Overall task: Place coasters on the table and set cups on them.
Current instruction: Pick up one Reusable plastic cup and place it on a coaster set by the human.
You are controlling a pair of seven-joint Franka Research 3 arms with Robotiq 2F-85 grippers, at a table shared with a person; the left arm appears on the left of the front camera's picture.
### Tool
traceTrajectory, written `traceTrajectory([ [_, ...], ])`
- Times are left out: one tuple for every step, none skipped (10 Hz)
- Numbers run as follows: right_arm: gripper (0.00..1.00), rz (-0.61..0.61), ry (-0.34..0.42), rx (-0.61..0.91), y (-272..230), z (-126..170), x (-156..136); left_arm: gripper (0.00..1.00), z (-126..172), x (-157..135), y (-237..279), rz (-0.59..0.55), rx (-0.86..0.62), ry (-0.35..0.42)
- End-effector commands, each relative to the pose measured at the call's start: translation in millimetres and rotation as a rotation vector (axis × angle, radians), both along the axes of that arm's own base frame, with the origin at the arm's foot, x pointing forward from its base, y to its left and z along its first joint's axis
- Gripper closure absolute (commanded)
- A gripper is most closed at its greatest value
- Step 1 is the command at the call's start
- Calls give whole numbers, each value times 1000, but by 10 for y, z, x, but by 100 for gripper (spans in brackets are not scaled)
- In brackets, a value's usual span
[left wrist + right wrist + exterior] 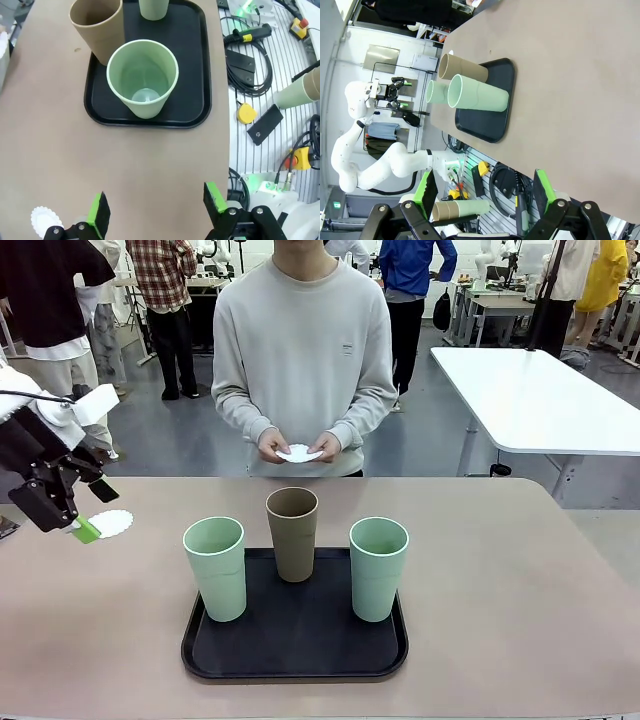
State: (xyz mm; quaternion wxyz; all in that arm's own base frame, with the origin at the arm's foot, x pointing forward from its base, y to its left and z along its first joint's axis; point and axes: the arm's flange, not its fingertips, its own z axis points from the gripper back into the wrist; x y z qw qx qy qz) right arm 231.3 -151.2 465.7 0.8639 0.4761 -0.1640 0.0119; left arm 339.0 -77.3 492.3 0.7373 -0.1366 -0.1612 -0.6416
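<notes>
Nearby, one coaster [45, 220] lies just outside the open, empty left hand [157, 207].

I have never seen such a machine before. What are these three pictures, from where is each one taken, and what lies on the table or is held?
This is a robot with two white arms, each ending in a gripper with two green-padded fingers. The front picture looks from the robot's side across the table at a person. The other two come from cameras on the wrists, looking along the fingers. The left gripper and the right gripper are open and empty. A black tray carries the tan cup, the left mint cup and the right mint cup. One white coaster lies beside the left gripper; the person's hands hold another coaster.
</notes>
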Motion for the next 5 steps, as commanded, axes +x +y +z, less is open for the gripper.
traceTrajectory([
  [0,1,-1,5,-7,-6,-1,0,23,-2,1,-6,8,-22],
  [0,1,-1,5,-7,-6,-1,0,0,0,0,0,0,0],
  [0,1,-1,5,-7,-6,-1,0,-98,124,111,-206,-186,-35],
  [0,1,-1,5,-7,-6,-1,0,-281,236,210,-266,-269,-20],
  [0,1,-1,5,-7,-6,-1,0,-360,300,317,-310,-390,-24],
])
